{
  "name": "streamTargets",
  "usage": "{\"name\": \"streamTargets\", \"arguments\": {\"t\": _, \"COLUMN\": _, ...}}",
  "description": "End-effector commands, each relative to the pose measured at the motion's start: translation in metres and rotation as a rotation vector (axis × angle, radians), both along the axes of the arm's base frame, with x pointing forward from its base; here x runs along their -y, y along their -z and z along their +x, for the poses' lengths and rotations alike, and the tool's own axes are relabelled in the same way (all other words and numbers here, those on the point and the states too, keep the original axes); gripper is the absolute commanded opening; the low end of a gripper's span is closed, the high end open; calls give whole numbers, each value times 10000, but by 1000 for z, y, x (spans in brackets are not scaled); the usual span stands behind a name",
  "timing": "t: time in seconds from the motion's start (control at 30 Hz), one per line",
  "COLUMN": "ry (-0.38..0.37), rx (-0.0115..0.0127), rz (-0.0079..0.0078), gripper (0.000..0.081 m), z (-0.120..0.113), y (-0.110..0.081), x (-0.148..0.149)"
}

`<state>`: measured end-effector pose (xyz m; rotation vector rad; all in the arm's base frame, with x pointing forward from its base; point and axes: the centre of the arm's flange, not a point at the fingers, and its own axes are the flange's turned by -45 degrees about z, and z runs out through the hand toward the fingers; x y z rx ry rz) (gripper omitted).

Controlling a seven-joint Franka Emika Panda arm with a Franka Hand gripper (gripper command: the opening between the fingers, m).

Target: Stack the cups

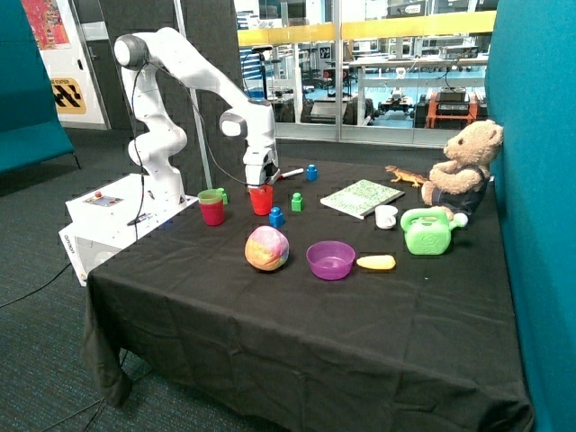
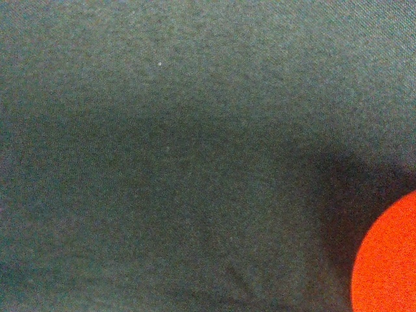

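Black cloth covers the table. At the frame's upper centre the gripper sits on the red cup's rim; its finger state cannot be told. Green cup appears nested in the pink-magenta cup nearby. Red seems next for stacking, calling for a lift. Arm bends steeply down.

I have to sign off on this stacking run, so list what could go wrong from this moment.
1. The gripper sits right at the rim of the red cup; a grip on one thin wall could tip or drop it.
2. The blue block and green block stand close beside that cup and could be knocked.
3. The green cup already sits in the pink-magenta cup; a misaligned placement might topple that pair.
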<state>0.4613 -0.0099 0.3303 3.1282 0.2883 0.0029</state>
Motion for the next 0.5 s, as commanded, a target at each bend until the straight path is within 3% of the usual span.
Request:
{"name": "streamTargets", "arguments": {"t": 0.0, "ry": 75, "rx": -18, "rz": 0, "gripper": 0, "z": 1, "y": 0, "x": 0}}
{"name": "streamTargets", "arguments": {"t": 0.47, "ry": -8, "rx": -18, "rz": 0, "gripper": 0, "z": -1, "y": -1, "x": -2}}
